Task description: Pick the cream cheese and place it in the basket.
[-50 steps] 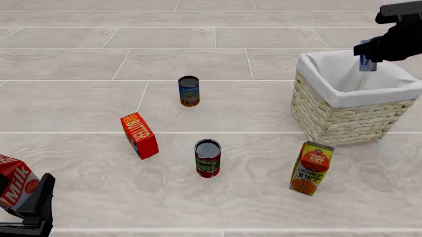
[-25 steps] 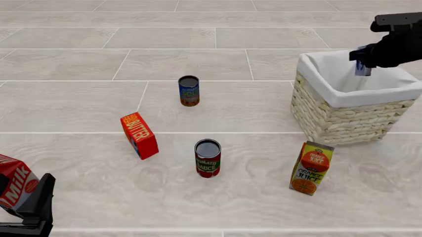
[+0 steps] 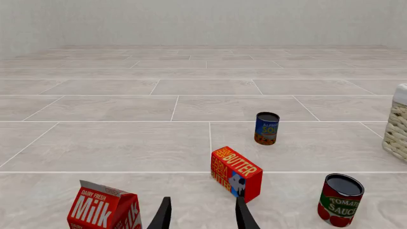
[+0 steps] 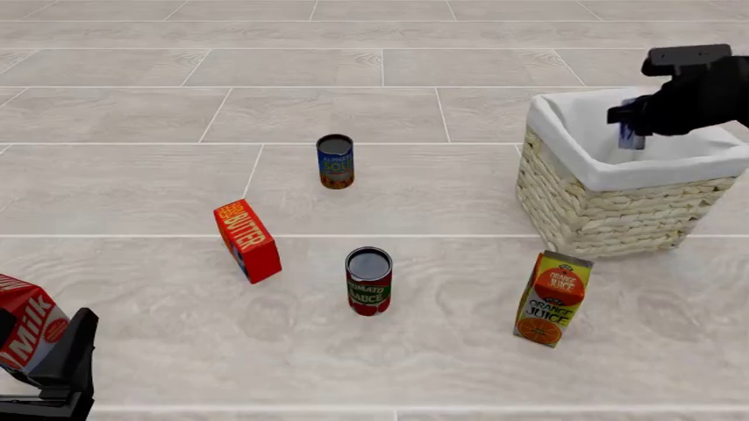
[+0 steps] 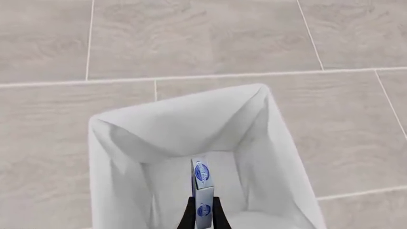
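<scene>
The wicker basket point(image 4: 609, 210) with its white lining stands at the right of the front view. My right gripper point(image 4: 630, 132) hangs over its opening, shut on the cream cheese point(image 4: 631, 134), a small light-blue box held on edge. In the right wrist view the cream cheese point(image 5: 201, 188) sticks out between the dark fingers point(image 5: 188, 217), above the basket's white lining point(image 5: 159, 138). My left gripper point(image 3: 202, 217) is open low at the near left, with nothing between its fingers; in the front view only its dark body point(image 4: 59, 364) shows.
A red butter box point(image 4: 247, 240), a tomato sauce can point(image 4: 368, 281), a soup can point(image 4: 335, 161) and an orange juice carton point(image 4: 552, 298) stand on the tiled floor. A milk carton point(image 4: 24, 329) sits beside the left gripper.
My right gripper has moved left and down with the cream cheese, lowering towards the basket's opening. The left arm has not moved.
</scene>
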Available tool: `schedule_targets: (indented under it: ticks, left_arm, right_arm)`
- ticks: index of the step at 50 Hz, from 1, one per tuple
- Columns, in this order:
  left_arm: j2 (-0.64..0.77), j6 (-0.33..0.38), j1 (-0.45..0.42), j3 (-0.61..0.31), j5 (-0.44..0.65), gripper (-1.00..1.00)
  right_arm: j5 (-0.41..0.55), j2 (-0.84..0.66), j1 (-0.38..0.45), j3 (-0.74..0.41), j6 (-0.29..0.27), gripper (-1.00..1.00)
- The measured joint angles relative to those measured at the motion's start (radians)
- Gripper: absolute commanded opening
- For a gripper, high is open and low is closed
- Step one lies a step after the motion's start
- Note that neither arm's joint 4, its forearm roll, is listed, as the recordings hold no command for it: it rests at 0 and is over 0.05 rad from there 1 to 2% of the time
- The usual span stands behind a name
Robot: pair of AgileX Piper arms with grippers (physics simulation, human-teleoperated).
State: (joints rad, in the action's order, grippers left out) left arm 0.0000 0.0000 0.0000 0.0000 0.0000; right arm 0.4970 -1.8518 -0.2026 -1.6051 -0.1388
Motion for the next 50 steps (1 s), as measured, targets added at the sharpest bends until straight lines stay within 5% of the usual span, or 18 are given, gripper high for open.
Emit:
schedule_targets:
  ticks: [41, 42, 50]
  left_arm:
    - [0.0, 0.0, 0.0, 0.0, 0.0, 1.0]
    - [0.0, 0.0, 0.0, 0.0, 0.0, 1.0]
    - [0.0, 0.0, 0.0, 0.0, 0.0, 1.0]
  right_arm:
    - [-0.029, -0.036, 0.002, 0.013, 0.001, -1.0]
    - [-0.03, -0.036, 0.002, 0.014, 0.001, 1.0]
    - [-0.033, -0.03, 0.0, 0.013, 0.005, 1.0]
